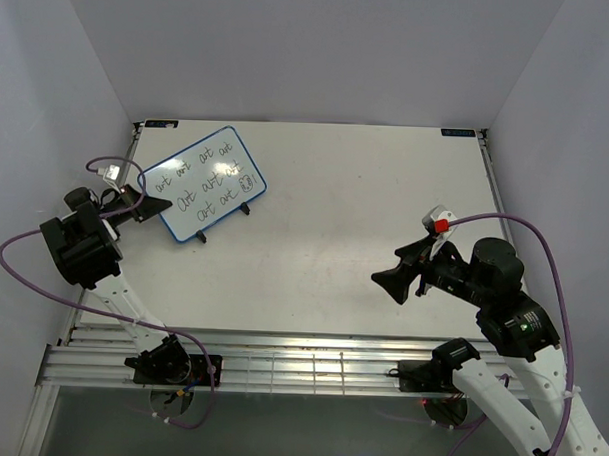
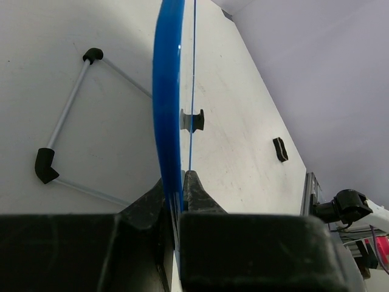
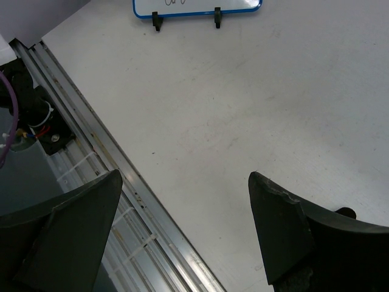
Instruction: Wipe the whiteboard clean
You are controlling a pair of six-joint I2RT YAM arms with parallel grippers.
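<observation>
The whiteboard [image 1: 201, 184] stands near the desk's [image 1: 335, 209] far left corner, black writing [image 1: 218, 170] covering it, so no erasing is done yet; the left gripper [image 1: 137, 198] is clamped on its blue left rim [image 2: 167, 91], while the right gripper [image 1: 398, 274] hangs wide open and empty near the right edge.

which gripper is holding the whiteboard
The left gripper: its jaws are shut on the blue rim of the whiteboard. The right gripper hangs wide open, apart from it.
</observation>
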